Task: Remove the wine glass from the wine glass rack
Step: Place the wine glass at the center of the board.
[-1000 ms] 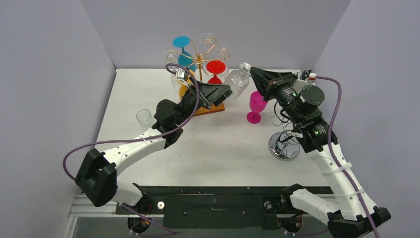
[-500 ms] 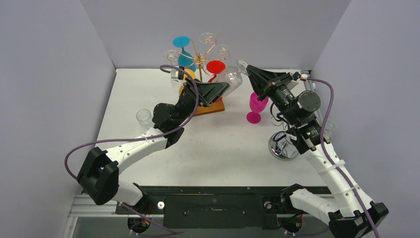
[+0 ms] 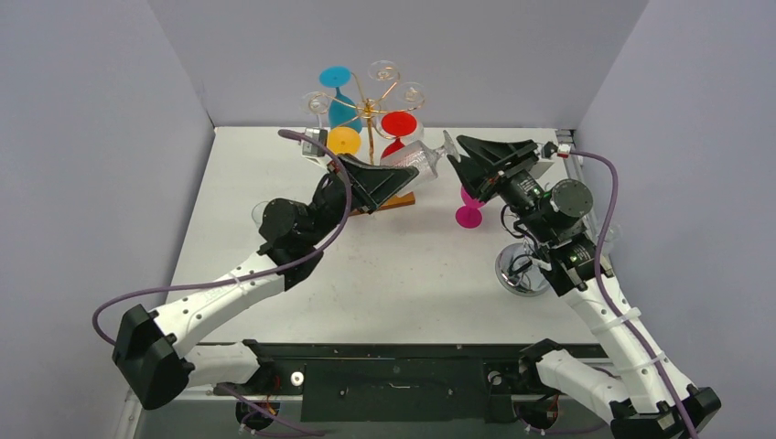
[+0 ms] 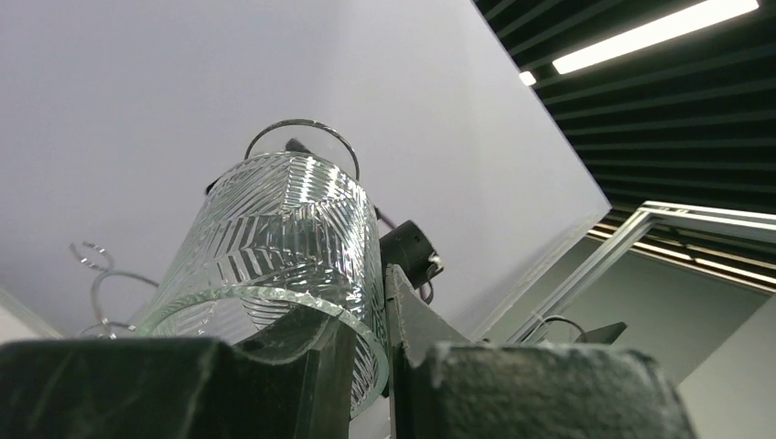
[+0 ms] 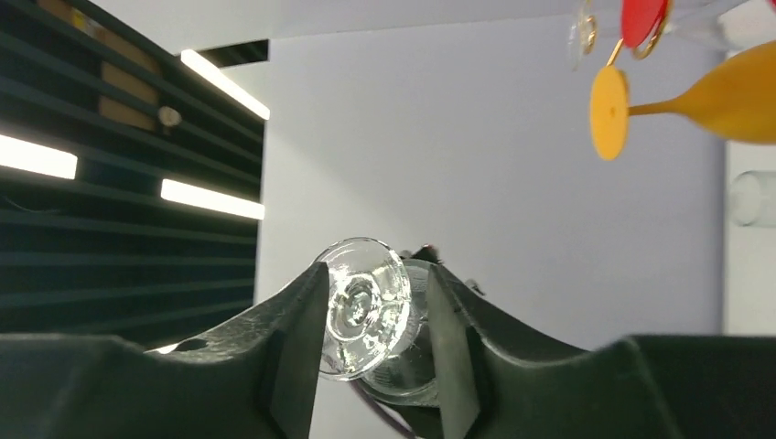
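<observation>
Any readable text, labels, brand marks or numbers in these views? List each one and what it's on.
No text can be read in any view.
Too small to read: the white sticker on the left arm's wrist.
Too small to read: the white and red tag by the right arm's cable.
No marking visible on the wine glass or the wine glass rack.

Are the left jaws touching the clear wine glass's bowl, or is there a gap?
Touching. In the left wrist view the rim of the clear wine glass sits pinched between the jaws of the left gripper, no gap either side.
</observation>
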Available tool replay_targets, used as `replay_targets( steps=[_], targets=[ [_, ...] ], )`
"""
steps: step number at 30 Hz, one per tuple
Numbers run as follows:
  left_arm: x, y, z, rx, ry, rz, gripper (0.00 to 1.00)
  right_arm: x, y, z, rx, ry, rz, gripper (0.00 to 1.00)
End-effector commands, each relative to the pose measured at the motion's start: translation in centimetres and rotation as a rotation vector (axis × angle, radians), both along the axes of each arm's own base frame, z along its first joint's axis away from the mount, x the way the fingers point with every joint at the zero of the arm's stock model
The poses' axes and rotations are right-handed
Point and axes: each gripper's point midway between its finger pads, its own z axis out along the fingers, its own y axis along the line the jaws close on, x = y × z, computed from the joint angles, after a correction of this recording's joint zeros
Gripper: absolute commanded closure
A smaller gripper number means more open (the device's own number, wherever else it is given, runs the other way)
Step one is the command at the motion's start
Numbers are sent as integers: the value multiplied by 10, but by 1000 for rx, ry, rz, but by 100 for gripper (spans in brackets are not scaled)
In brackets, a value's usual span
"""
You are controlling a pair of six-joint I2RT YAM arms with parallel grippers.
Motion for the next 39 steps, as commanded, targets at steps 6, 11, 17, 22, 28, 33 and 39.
replay_targets(
  steps=[6,11,17,22,28,33,39],
  targets=[
    [-7,35,-33,384,11,223,100,7,-9,-36,-448,-75,-80,28],
    [-9,60,-89,686,144,292,100,11,-33,-42,-681,-82,-194,20],
    [-17,98,-172,985,377,345,100,18,-50,-50,-852,-69,-261,18],
    [-20,145,-239,1225,630,430,100,20,-53,-55,-936,-79,-272,18],
    [-13,195,-291,1315,861,503,100,20,-50,-68,-1002,-86,-244,17],
    [-1,229,-322,1341,998,561,100,17,-54,-77,-1056,-86,-234,17],
    [33,276,-334,1311,1120,712,100,10,-55,-83,-1073,-97,-220,17]
  ],
)
